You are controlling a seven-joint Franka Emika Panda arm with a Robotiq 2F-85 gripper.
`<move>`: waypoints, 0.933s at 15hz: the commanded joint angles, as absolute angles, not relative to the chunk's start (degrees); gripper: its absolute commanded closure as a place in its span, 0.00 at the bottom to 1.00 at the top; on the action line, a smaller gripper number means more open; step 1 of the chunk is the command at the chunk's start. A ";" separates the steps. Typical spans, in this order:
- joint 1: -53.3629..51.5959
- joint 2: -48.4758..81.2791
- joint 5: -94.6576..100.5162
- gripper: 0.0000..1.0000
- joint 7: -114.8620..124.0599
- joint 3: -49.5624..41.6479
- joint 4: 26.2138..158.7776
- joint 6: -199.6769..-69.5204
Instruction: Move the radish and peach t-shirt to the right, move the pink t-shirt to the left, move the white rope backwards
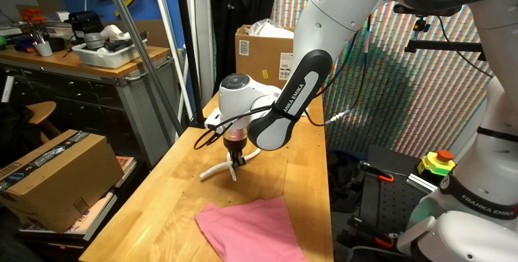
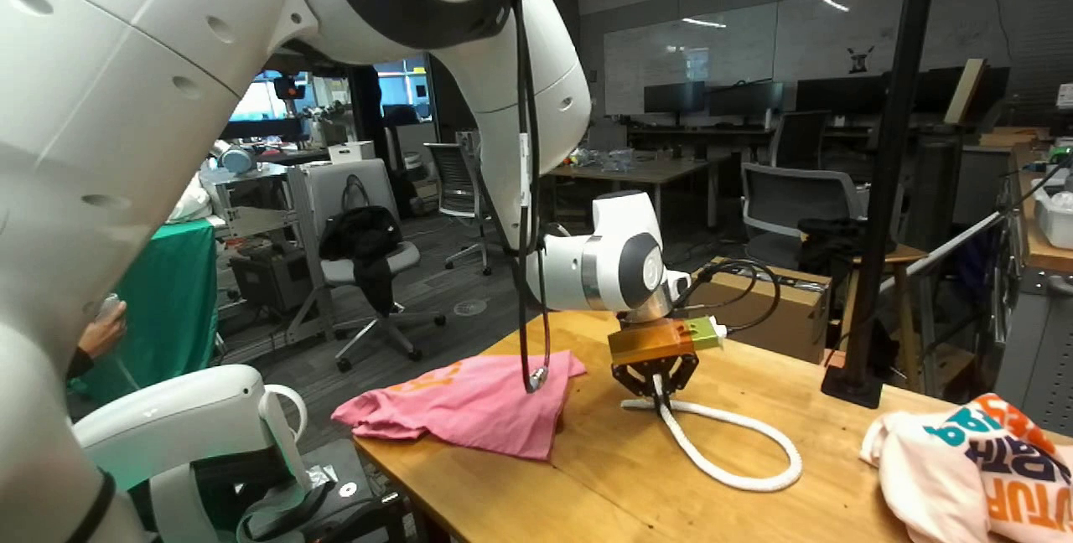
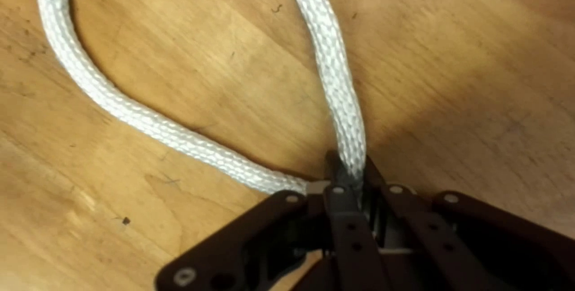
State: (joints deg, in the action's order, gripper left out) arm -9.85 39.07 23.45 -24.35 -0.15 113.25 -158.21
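My gripper [image 3: 351, 168] is shut on the white rope [image 3: 334, 73], pinching it between the fingertips just over the wooden table. From the grip the rope loops out across the wood, with a free end by the fingers, as an exterior view of the rope [image 2: 754, 480] shows. The pink t-shirt [image 1: 255, 229] lies spread near the table's edge, apart from the gripper and rope; the same pink t-shirt [image 2: 478, 409] appears left of the gripper [image 2: 660, 399]. The peach t-shirt [image 2: 930, 463], with coloured lettering, lies bunched at the right of that exterior view. The radish is hidden or out of view.
A black post [image 2: 880, 191] stands at the table's edge, between rope and peach t-shirt in that exterior view. A cardboard box [image 1: 259, 58] sits at the table's far end. Cables [image 1: 214, 136] hang around the arm's wrist. The wooden table [image 1: 170, 213] drops off along both long sides.
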 commanded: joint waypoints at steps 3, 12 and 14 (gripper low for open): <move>-13.82 43.47 25.47 0.93 -13.59 -3.93 106.77 -158.47; -15.33 39.66 23.15 0.34 -7.47 -2.53 106.25 -145.40; -15.28 36.52 22.32 0.19 -7.57 -0.95 107.15 -137.69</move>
State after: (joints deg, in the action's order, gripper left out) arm -14.75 41.35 23.69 -8.40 -2.51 106.04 -146.92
